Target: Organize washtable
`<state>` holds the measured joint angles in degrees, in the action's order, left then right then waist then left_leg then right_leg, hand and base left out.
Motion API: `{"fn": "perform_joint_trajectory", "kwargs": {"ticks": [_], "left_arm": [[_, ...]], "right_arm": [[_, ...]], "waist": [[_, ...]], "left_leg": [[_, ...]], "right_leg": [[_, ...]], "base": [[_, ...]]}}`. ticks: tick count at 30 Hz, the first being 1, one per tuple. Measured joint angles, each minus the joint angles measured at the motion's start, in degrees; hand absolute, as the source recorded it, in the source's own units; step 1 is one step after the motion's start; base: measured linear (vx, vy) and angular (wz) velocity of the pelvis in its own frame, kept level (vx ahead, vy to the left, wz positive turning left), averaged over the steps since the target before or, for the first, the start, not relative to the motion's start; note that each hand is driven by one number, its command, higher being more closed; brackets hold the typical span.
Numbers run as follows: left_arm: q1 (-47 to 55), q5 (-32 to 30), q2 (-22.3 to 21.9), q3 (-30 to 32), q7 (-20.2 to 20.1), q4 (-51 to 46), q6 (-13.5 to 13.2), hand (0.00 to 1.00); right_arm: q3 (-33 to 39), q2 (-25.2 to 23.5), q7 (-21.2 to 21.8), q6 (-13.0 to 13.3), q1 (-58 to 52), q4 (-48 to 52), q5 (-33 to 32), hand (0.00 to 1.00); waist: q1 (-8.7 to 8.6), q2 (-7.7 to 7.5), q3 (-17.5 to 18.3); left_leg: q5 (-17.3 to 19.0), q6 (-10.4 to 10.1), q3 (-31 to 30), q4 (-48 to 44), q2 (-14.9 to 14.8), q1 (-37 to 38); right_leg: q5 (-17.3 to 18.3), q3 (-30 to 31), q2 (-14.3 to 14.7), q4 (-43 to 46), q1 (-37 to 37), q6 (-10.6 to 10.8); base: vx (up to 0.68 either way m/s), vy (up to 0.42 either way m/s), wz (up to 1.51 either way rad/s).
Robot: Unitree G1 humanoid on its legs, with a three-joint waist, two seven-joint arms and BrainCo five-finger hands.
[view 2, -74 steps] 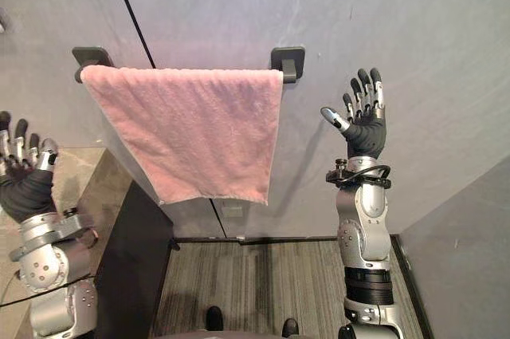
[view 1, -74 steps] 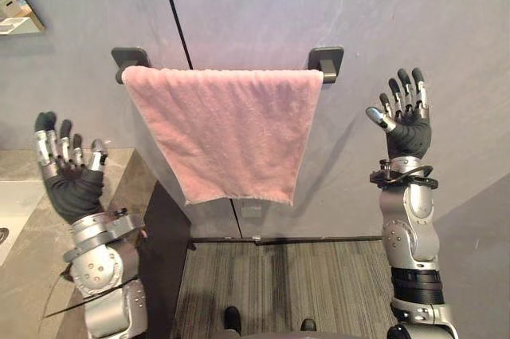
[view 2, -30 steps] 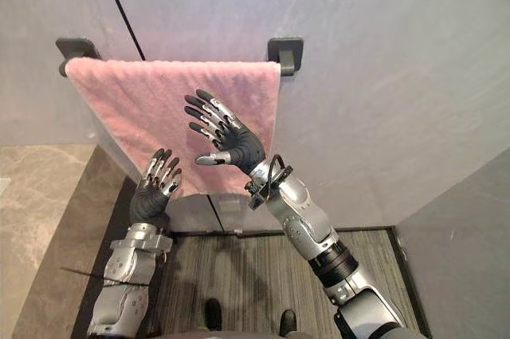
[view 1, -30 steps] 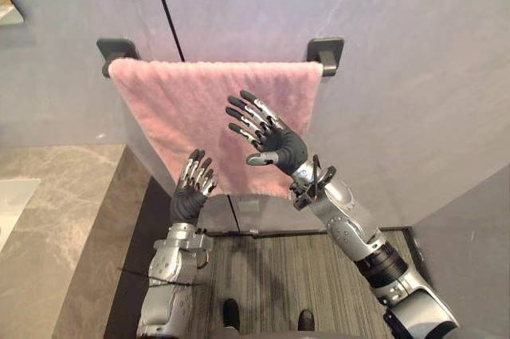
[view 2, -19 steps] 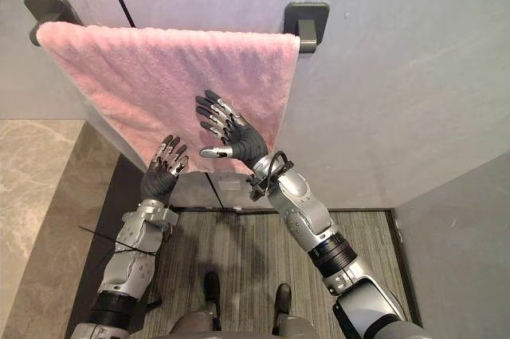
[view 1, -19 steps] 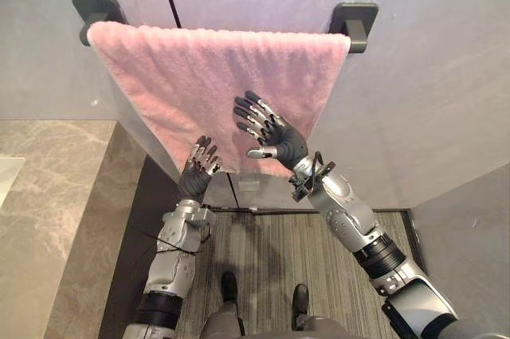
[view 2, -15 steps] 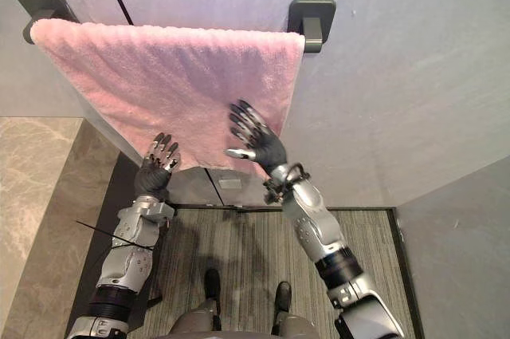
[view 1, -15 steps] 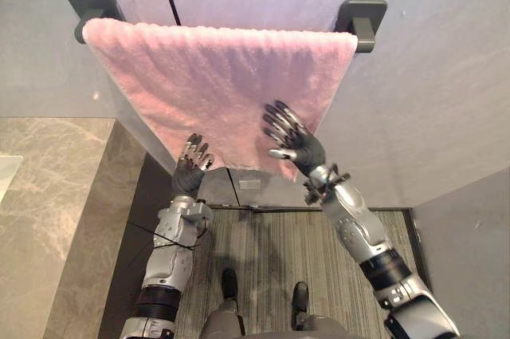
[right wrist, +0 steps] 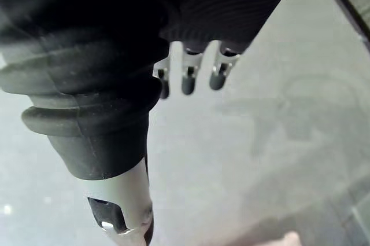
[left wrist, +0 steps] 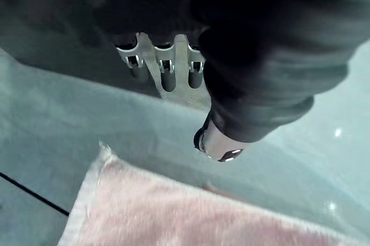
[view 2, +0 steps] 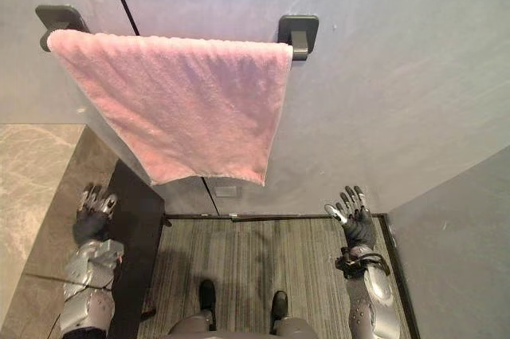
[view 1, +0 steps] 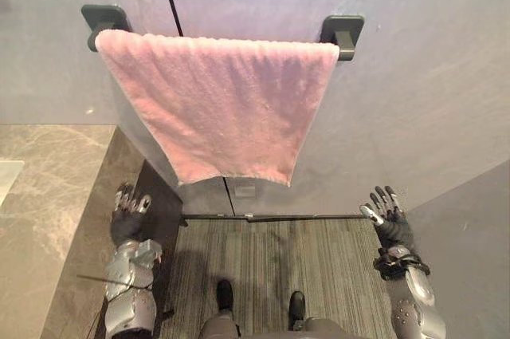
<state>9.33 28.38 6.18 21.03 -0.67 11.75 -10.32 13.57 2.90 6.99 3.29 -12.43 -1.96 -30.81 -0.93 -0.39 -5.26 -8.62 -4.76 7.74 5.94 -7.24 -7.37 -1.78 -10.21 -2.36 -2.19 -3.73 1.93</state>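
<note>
My left hand (view 1: 125, 226), lower left, and right hand (view 1: 390, 227), lower right, are spread and empty; the pink towel (view 1: 219, 108) hangs on its dark towel bar (view 1: 343, 33) at upper centre, well above both.

towel (view 1: 223, 104) draped over wall bar (view 1: 344, 53) | countertop (view 1: 48, 195) lower left

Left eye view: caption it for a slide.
Pink towel hangs on wall rail; left hand and right hand open below it.
</note>
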Motion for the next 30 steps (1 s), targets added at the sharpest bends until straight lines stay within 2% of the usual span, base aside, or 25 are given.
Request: {"fn": "perform_joint_trajectory", "kwargs": {"ticks": [1, 7, 10, 13, 16, 18, 19, 20, 21, 22, 23, 24, 25, 26, 27, 28, 29, 30], "left_arm": [[1.1, -0.1, -0.6, 0.0, 0.1, -0.1, 0.0, 0.00], [14.0, -1.8, -10.4, -0.8, 0.6, -4.9, 0.9, 0.00], [17.0, -2.1, -11.7, -3.3, 0.4, -6.3, 1.2, 0.00], [18.7, -2.9, -11.7, -6.7, -0.8, -8.6, 1.3, 0.00], [17.7, -3.9, -11.4, -11.8, -1.7, -9.7, 1.4, 0.00], [16.4, -4.4, -11.2, -13.9, -1.5, -10.6, 1.5, 0.00], [15.6, -4.4, -11.2, -14.4, -1.1, -11.5, 1.6, 0.00], [14.7, -4.4, -11.1, -14.5, -0.1, -11.6, 1.6, 0.00], [13.4, -4.4, -10.9, -14.4, 1.0, -12.0, 1.6, 0.00], [13.0, -4.4, -10.9, -14.4, 1.4, -12.7, 1.6, 0.00], [12.9, -4.4, -10.9, -14.4, 1.8, -13.3, 1.5, 0.00], [12.7, -4.4, -10.7, -14.2, 2.2, -13.9, 1.3, 0.00], [12.6, -4.3, -10.5, -14.1, 2.4, -13.8, 1.3, 0.00], [13.0, -4.3, -10.5, -15.0, 2.3, -13.7, 1.4, 0.00], [13.4, -4.3, -10.8, -15.4, 2.3, -13.8, 1.3, 0.00], [14.4, -4.3, -10.9, -15.4, 2.6, -13.8, 1.1, 0.00], [14.5, -4.3, -11.0, -15.4, 2.8, -13.7, 1.1, 0.00], [14.8, -4.3, -11.0, -15.4, 3.4, -13.8, 1.0, 0.00]], "right_arm": [[0.5, -0.6, -0.3, 0.0, -0.4, 0.4, 0.0, 0.00], [0.9, -5.7, -3.3, 0.3, -5.6, 4.2, 0.4, 0.00], [0.9, -7.0, -4.3, 0.3, -8.5, 7.0, 2.5, 0.00], [-0.2, -7.0, -5.7, 0.4, -9.8, 7.8, 4.3, 0.00], [-1.1, -7.7, -7.7, 0.9, -9.9, 7.9, 4.4, 0.00], [-1.6, -7.7, -8.8, 1.0, -9.8, 7.9, 4.4, 0.00], [-2.0, -7.5, -9.6, 1.2, -9.6, 7.8, 4.3, 0.00], [-2.1, -7.5, -10.1, 1.3, -9.7, 7.8, 4.2, 0.00], [-2.1, -7.6, -10.8, 1.3, -10.0, 7.8, 3.6, 0.00], [-2.2, -7.6, -10.8, 1.4, -9.9, 7.8, 3.0, 0.00], [-2.4, -7.5, -10.8, 1.5, -9.8, 7.8, 2.9, 0.00], [-2.7, -7.6, -10.9, 1.9, -9.0, 7.5, 2.6, 0.00], [-2.7, -7.6, -10.9, 1.9, -8.5, 7.3, 2.6, 0.00], [-2.1, -7.4, -11.2, 1.9, -7.8, 7.2, 2.6, 0.00], [-1.6, -7.4, -11.5, 2.2, -7.2, 7.3, 2.6, 0.00], [-2.4, -6.9, -11.7, 2.5, -6.9, 7.2, 2.1, 0.00], [-3.0, -6.9, -11.7, 2.8, -6.8, 7.2, 2.1, 0.00], [-3.9, -6.9, -11.8, 2.9, -6.5, 7.2, 2.1, 0.00]], "waist": [[0.04, 0.02, 0.0], [0.67, 0.04, 0.2], [1.90, 0.46, 1.7], [1.82, 0.68, 1.8], [1.72, 0.71, 1.6], [1.82, -0.30, 0.9], [1.79, -0.16, 0.5], [1.33, -0.46, 0.4], [1.12, -1.02, 0.6], [0.62, -1.73, 0.7], [0.16, -2.22, 0.8], [0.22, -4.23, 1.2], [0.28, -3.84, 1.0], [0.78, -2.78, 0.6], [1.86, -1.35, 0.8], [3.07, -1.88, 0.8], [3.54, -2.15, 0.8], [4.21, -1.03, 0.9]], "left_leg": [[0.1, 0.0, 0.0, 0.0, 0.1, 0.4], [1.0, 0.1, 0.1, 0.0, 0.4, 4.1], [1.5, 0.4, 0.2, 0.0, 0.5, 4.8], [1.8, 0.6, 0.2, 0.0, 0.8, 6.3], [2.3, 0.9, 2.2, -0.1, 1.5, 6.9], [2.5, 1.2, 3.6, 0.0, 2.5, 6.7], [2.4, 1.8, 3.6, 0.0, 2.9, 6.6], [2.3, 2.0, 3.3, -0.1, 2.9, 6.7], [2.0, 2.4, 2.4, -0.4, 3.1, 6.8], [1.9, 2.5, 1.2, -1.8, 3.3, 6.3], [2.1, 2.3, 0.2, -3.0, 3.6, 5.7], [1.4, 1.3, -1.0, -5.5, 4.1, 3.6], [1.1, 1.1, -1.5, -6.3, 4.1, 2.6], [1.1, 1.0, -2.2, -7.0, 3.0, 1.6], [1.1, 1.0, -2.9, -8.5, 1.8, 1.0], [1.1, 1.0, -3.0, -10.7, 1.9, -0.1], [1.1, 1.0, -3.1, -11.7, 1.9, -1.1], [1.1, 0.9, -4.1, -14.0, 0.8, -3.6]], "right_leg": [[0.1, -0.1, -0.1, 0.0, 0.4, 0.1], [1.2, -0.8, -0.8, 0.3, 4.3, 0.9], [1.8, -1.3, -1.1, 1.0, 4.7, 1.1], [2.9, -1.9, -1.7, 2.4, 5.5, 1.4], [7.6, -1.6, -3.9, 11.2, 2.0, 1.8], [11.6, 1.1, -5.7, 19.7, -1.8, 3.2], [13.7, 4.3, -6.3, 26.3, -4.4, 2.5], [15.9, 7.2, -6.5, 34.7, -6.6, 1.2], [17.6, 10.4, -7.7, 44.5, -7.6, 0.9], [17.5, 12.8, -9.0, 48.7, -7.1, 0.9], [17.1, 14.3, -9.9, 49.7, -6.4, 0.6], [15.7, 18.7, -10.2, 46.9, -3.5, 1.7], [16.7, 19.2, -9.1, 46.2, -2.6, 2.0], [17.5, 20.4, -7.5, 44.8, -2.1, 3.0], [20.7, 21.7, -6.4, 41.2, 1.0, 4.5], [24.5, 21.3, -6.4, 37.2, 4.1, 5.2], [26.0, 21.0, -6.4, 35.9, 4.8, 5.0], [27.9, 19.1, -5.3, 33.8, 5.5, 4.3]], "base": [[0.04, 0.017, 0.05], [0.03, 0.008, 0.06], [0.00, 0.000, 0.00], [0.01, 0.014, 0.09], [-0.02, 0.044, 0.01], [-0.02, 0.022, -0.10], [-0.02, -0.035, 0.08], [0.03, -0.135, 0.29], [0.04, -0.165, 0.54], [0.04, -0.195, 0.59], [0.04, -0.292, 0.72], [0.01, -0.326, 0.65], [-0.04, -0.370, 0.64], [-0.07, -0.315, 0.47], [-0.08, -0.330, 0.50], [-0.08, -0.384, 0.40], [-0.13, -0.367, 0.49], [-0.20, -0.367, 0.67]]}}
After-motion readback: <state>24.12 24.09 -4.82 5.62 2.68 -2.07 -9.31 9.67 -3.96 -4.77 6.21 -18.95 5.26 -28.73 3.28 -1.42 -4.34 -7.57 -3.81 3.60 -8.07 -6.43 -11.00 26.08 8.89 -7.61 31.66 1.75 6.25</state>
